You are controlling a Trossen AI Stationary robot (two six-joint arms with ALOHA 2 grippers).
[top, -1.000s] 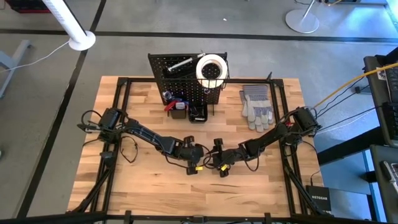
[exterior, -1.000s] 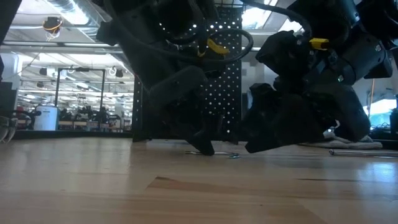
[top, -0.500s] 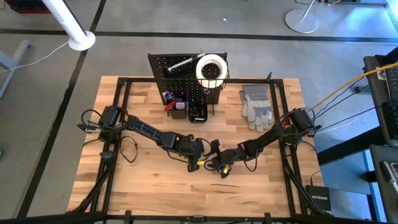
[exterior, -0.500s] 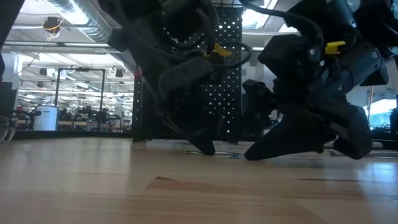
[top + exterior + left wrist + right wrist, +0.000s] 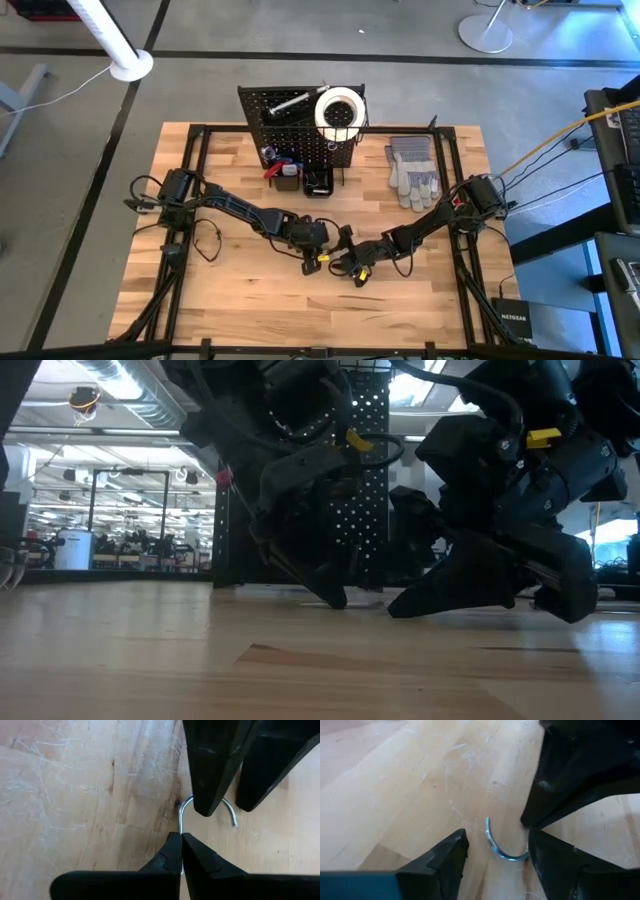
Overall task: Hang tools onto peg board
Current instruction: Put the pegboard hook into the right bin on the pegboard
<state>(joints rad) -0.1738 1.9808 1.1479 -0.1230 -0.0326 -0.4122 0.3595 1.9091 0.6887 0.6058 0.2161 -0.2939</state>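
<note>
Left gripper, high view, frame center, meets my right gripper; peg board upper center. Left wrist view: fingers pinched shut on silver metal hook. Right wrist view: fingers spread wide, straddling hook.

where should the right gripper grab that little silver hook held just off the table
Best on the curved end of the silver hook, from above, one finger each side of the wire. It is held just off the table, so a pinch from the side fits too. The left gripper is shut on its straight shank; the open right gripper already straddles the bend.
</note>
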